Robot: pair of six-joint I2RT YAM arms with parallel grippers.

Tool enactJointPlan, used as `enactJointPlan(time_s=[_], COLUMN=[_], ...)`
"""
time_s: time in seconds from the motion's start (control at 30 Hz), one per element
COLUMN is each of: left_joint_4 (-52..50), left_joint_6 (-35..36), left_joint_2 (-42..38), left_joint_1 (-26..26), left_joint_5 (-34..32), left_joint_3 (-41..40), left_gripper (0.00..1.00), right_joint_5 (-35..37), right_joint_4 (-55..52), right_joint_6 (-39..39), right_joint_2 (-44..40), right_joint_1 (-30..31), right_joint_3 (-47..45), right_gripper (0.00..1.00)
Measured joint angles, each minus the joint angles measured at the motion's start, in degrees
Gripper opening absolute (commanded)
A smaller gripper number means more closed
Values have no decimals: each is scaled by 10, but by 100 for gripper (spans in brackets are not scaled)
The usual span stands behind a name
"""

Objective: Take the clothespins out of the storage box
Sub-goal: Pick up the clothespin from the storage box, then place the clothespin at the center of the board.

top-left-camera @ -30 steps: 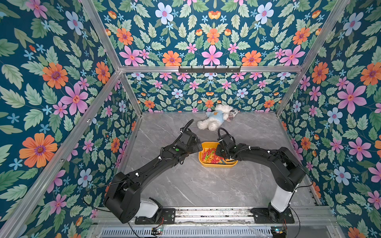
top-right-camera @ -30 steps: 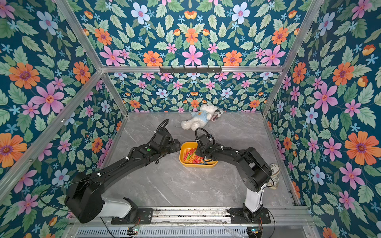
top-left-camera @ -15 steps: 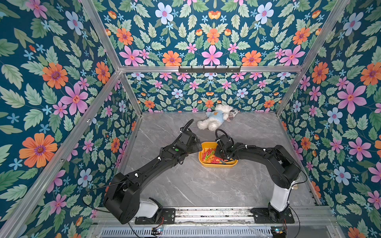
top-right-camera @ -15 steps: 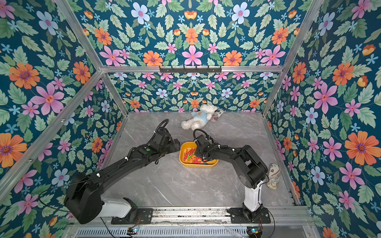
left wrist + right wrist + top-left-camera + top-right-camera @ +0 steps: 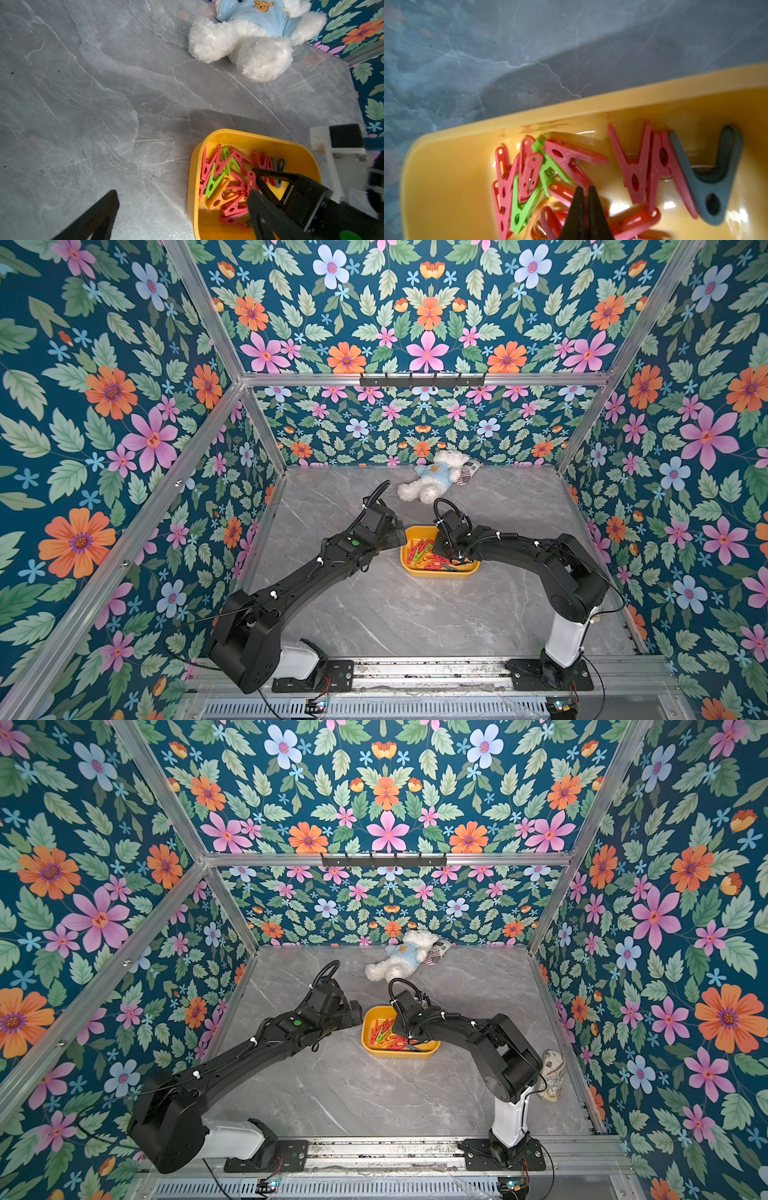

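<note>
Right jaws sitting together among the clothespins (image 5: 566,158); left jaws hanging wide at the storage box (image 5: 440,572) rim.
Nearest, a patterned cloth lump (image 5: 550,1075) is lying on the surface (image 5: 415,614) by the base of the right arm (image 5: 509,1119). Mid-surface, the storage box is sitting flat with the clothespins lying inside it, mostly red, a few green. The right jaws are pointing down into the pile, tips together; can't tell if a pin is pinched. The left jaws are hovering spread wide across the box's left rim, one tip over bare surface, one over the pins. Farther back, a white plush bear (image 5: 432,479) in a blue top is lying near the rear wall (image 5: 415,427).
</note>
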Motion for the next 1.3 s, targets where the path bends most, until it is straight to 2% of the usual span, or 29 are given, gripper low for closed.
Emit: enactJointPlan(time_s=[0.33,0.5,0.7,0.97,1.13,1.3], left_joint_4=[5,15,30,47,49,49], left_joint_6=[0,0,0,6,9,15], left_joint_2=[-6,-6,1,3,1,-17], left_joint_1=[0,0,0,0,0,-1], left_joint_5=[1,13,30,43,46,50], left_joint_3=[-3,-3,-3,-4,-10,-20], left_gripper=[99,99,99,99,99,99], right_joint_5=[25,35,45,56,52,49], right_joint_4=[-33,-54,-81,-127,-132,-111], right_joint_6=[-14,-15,0,62,113,146], right_joint_2=[-46,-96,-184,-271,-286,-268], right_joint_1=[0,0,10,75,111,118], right_joint_3=[17,3,-49,-139,-202,-237], right_gripper=[2,2,3,3,3,3])
